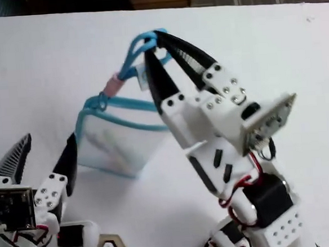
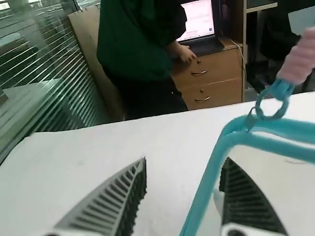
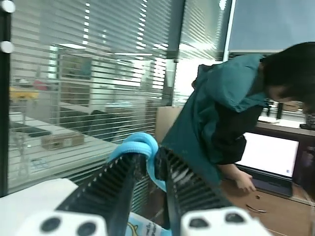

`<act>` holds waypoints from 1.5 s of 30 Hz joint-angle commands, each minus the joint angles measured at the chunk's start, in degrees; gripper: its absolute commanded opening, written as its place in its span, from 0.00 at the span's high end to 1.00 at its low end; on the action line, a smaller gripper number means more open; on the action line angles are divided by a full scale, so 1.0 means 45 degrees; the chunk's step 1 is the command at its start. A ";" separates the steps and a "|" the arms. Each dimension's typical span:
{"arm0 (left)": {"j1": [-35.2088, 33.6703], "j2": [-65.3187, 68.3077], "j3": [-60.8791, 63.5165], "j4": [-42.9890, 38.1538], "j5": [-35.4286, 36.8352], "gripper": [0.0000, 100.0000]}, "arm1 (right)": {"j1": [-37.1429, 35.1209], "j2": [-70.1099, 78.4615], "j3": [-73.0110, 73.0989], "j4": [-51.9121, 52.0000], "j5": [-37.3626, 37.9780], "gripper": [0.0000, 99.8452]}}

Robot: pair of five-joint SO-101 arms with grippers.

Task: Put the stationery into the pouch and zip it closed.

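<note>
Closest to us rises the right arm, and its right gripper (image 1: 153, 43) reaches beyond the far side of the pouch (image 1: 115, 144). Its two black fingers are pressed together on the blue strap (image 1: 132, 53) that comes from the pouch. In the right wrist view we see this strap (image 3: 135, 145) as a loop pinched between the ribbed pads.

We see the pouch as a clear one with a blue edge, hanging by its strap above the white table (image 1: 272, 42). From its far corner a blue ring (image 1: 99, 100) joins it to the strap, and just after the ring there is a pink sleeve (image 1: 114, 84) on the strap.

At the near-left side of the pouch is the left gripper (image 1: 50, 138) with its fingers wide apart, holding nothing. One finger is just beside the pouch's left edge, the other is well away from it.

We cannot tell what is inside the pouch, nor if its zip is shut.
</note>
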 commanded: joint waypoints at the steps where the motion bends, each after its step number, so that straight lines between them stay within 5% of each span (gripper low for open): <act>1: -0.0107 0.0049 0.0410 -0.0176 -0.0586 0.75 | 0.0576 -0.0889 0.0391 0.0029 0.0000 0.98; 7: 0.0283 0.0049 -0.0039 0.0371 -0.1680 0.75 | 0.0967 -0.1748 0.1270 0.0029 -0.0020 0.98; 15: 0.1709 0.0088 0.0078 0.0059 -0.1016 0.75 | 0.0987 -0.3897 0.2657 0.0654 -0.0020 0.98; 31: 0.1709 0.0088 0.0547 -0.0840 -0.0840 0.75 | 0.1319 -0.5890 0.2637 0.2295 -0.0020 0.98; 45: 0.2842 0.0088 -0.4024 0.3516 -0.2813 0.75 | 0.2530 -0.5460 0.3028 0.3214 -0.0918 0.98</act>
